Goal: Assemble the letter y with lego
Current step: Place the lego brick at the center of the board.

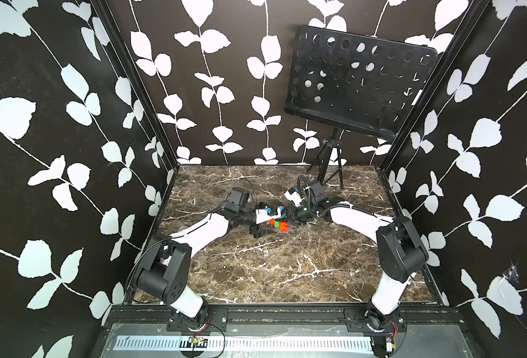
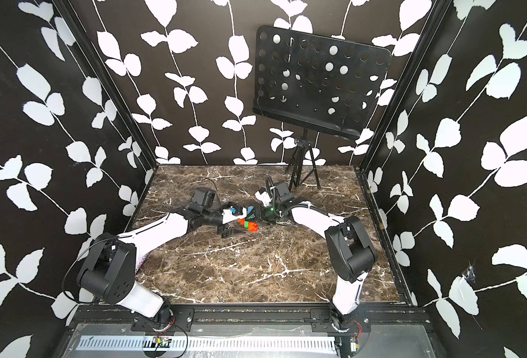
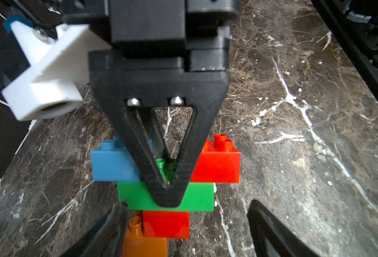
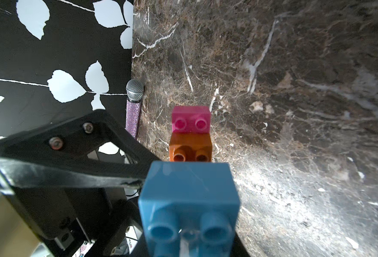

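6 bricks [image 1: 279, 224] (1 blue [image 3: 112, 164], 2 red [image 3: 217, 164], 1 green [image 3: 197, 198], 1 orange [image 3: 143, 244], 1 pink [image 4: 191, 120]) = 1 letter y [image 2: 251, 225] held up off table [image 3: 294, 155]; tail points betw wide L fingers [image 3: 272, 233], fork flanks shut R fingers [image 3: 188, 164].

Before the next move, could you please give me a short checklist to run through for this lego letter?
1. letter y complete, blue brick and red brick on green brick, orange brick and pink brick as tail: ok.
2. right tool shut, tip between the two upper bricks: ok.
3. Whether right tool pinches anything: yes.
4. left tool open, fingers either side of the tail: ok.
5. letter y lying flat on the table: no.
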{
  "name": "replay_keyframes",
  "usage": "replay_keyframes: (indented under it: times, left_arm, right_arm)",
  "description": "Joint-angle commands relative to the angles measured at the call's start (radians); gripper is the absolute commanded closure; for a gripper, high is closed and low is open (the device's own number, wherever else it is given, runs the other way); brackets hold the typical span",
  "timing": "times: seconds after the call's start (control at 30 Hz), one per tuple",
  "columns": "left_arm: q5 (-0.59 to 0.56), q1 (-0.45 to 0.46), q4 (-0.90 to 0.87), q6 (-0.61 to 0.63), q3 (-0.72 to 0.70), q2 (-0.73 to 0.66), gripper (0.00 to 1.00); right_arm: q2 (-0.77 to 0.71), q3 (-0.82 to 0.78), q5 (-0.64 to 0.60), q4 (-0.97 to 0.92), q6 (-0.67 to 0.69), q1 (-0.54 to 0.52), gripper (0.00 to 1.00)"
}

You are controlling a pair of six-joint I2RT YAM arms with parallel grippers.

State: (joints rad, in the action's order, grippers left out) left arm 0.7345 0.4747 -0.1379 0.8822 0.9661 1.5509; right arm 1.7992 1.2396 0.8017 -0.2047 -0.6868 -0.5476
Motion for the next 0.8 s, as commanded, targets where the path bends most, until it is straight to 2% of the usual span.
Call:
replay_keyframes:
  times: [0.0, 0.43, 0.77]
  left_arm:
    - [0.0, 0.008, 0.021, -0.023, 0.021, 0.001, 0.15]
    - [-0.023, 0.01, 0.052, -0.046, 0.023, 0.016, 0.15]
    - [-0.007, 0.01, 0.047, -0.038, 0.019, 0.011, 0.28]
  right_arm:
    - [-0.033, -0.009, 0.039, 0.063, -0.017, -0.012, 0.81]
    - [-0.026, -0.005, 0.058, 0.069, -0.017, -0.031, 0.8]
    - [-0.026, -0.008, 0.051, 0.067, -0.014, -0.034, 0.79]
